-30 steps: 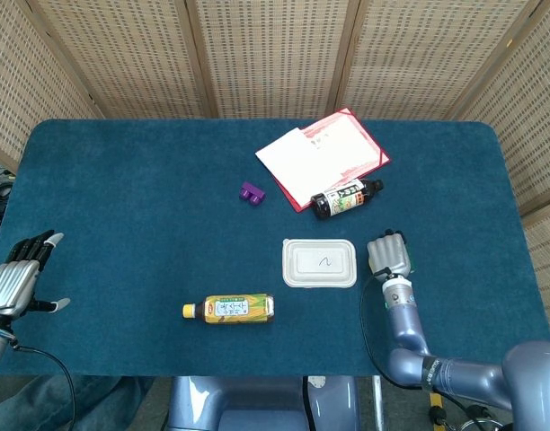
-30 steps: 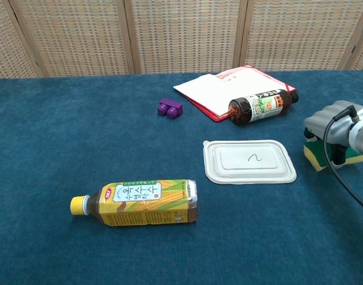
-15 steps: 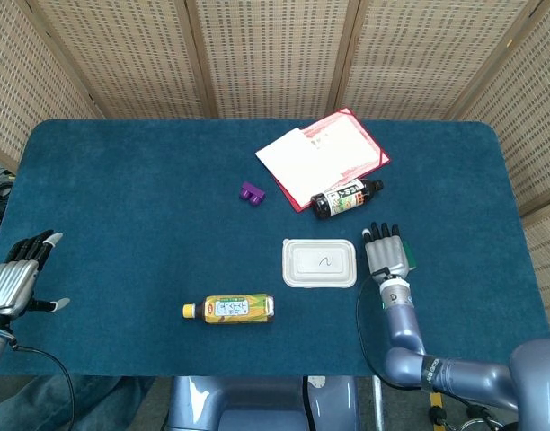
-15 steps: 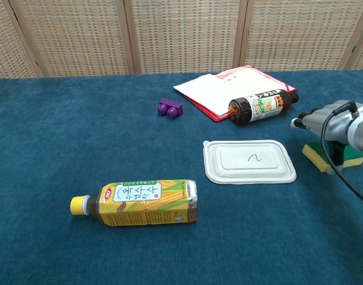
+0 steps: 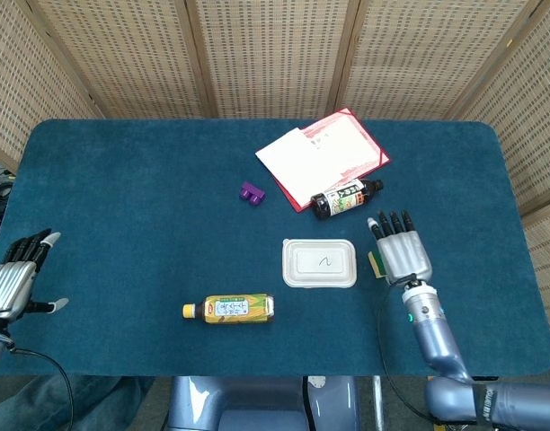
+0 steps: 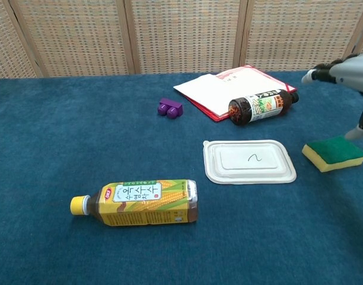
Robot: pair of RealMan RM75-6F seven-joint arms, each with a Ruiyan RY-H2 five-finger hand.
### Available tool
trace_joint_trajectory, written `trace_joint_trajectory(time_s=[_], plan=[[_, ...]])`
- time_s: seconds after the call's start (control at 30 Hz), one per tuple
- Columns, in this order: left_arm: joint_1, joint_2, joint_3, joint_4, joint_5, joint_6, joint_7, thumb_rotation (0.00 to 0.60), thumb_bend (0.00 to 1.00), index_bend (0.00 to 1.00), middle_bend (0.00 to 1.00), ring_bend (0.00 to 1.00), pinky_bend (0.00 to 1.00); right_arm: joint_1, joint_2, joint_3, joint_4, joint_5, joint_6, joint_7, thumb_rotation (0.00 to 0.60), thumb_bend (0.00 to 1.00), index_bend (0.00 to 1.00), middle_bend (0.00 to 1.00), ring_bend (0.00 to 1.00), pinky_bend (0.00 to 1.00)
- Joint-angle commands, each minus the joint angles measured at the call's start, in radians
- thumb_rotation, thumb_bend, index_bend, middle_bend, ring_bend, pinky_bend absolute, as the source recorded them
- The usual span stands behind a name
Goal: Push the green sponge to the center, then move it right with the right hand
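The green sponge (image 6: 334, 153), green on top with a yellow underside, lies flat on the blue cloth just right of the white lid. In the head view only a green and yellow strip of it shows beside my right hand (image 5: 403, 250). That hand hovers above the sponge with fingers stretched out and apart, holding nothing; in the chest view the right hand (image 6: 343, 69) is well above the sponge at the right edge. My left hand (image 5: 13, 281) hangs open at the table's left front corner, far from the sponge.
A white container lid (image 6: 248, 161) lies left of the sponge. A dark sauce bottle (image 6: 260, 106) and a red folder with white paper (image 6: 220, 86) sit behind it. A purple block (image 6: 169, 108) and a corn tea bottle (image 6: 139, 202) lie further left.
My right hand opened off the sponge, straightened its fingers and rose above it. The sponge stays on the cloth, now uncovered. The left hand has hardly moved.
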Motion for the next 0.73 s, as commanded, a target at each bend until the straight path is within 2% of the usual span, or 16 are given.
trace_joint_trajectory(time_s=[0.03, 0.2, 0.27, 0.57, 0.73], plan=[[0.012, -0.004, 0.006, -0.007, 0.01, 0.023, 0.019, 0.6, 0.07, 0.0, 0.0, 0.0, 0.0, -0.132, 0.134, -0.078, 0.064, -0.347, 0.056, 0.325, 0.6, 0.0, 0.04, 0.0, 0.0, 0.0], [0.044, -0.018, 0.019, -0.021, 0.043, 0.09, 0.048, 0.6, 0.07, 0.0, 0.0, 0.0, 0.0, -0.244, 0.144, -0.128, 0.207, -0.522, 0.151, 0.594, 0.6, 0.0, 0.0, 0.0, 0.0, 0.0], [0.074, -0.036, 0.031, -0.023, 0.088, 0.155, 0.057, 0.6, 0.07, 0.0, 0.0, 0.0, 0.0, -0.318, 0.121, -0.167, 0.289, -0.604, 0.238, 0.683, 0.6, 0.0, 0.0, 0.0, 0.0, 0.0], [0.122, -0.062, 0.063, -0.008, 0.152, 0.228, 0.077, 0.6, 0.07, 0.0, 0.0, 0.0, 0.0, -0.437, 0.029, -0.193, 0.482, -0.727, 0.362, 0.785, 0.6, 0.0, 0.0, 0.0, 0.0, 0.0], [0.129, -0.066, 0.067, -0.004, 0.17, 0.237, 0.076, 0.6, 0.07, 0.0, 0.0, 0.0, 0.0, -0.472, 0.016, -0.184, 0.527, -0.743, 0.367, 0.798, 0.6, 0.0, 0.0, 0.0, 0.0, 0.0]])
